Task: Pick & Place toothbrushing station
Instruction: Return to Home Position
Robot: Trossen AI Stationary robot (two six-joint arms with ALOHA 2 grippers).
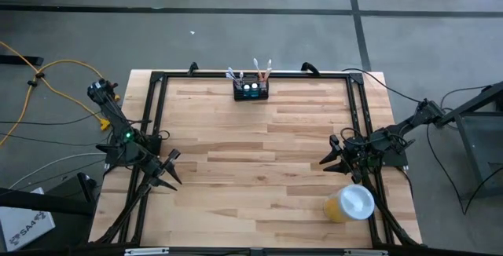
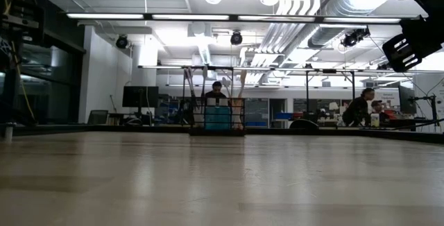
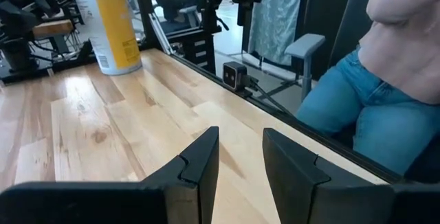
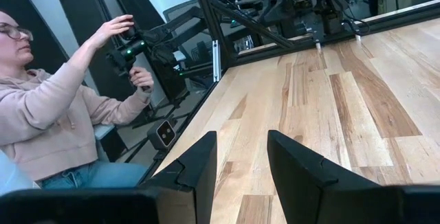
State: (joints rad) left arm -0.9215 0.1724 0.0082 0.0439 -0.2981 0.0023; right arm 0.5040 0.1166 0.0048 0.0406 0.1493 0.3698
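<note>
Small black rectangular caddy [image 1: 251, 90] at wooden worktop [image 1: 259, 154] far edge. Yellow white-lidded cup [image 1: 350, 204] beside right hand [image 1: 330, 156], fingers apart; left hand [image 1: 169, 170] opposite, fingers apart.

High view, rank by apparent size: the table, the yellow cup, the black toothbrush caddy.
Largest to smallest: table, yellow cup, toothbrushing station. The cup's top likely sits nearer the overhead camera, so its lead over the station is unsure.
</note>
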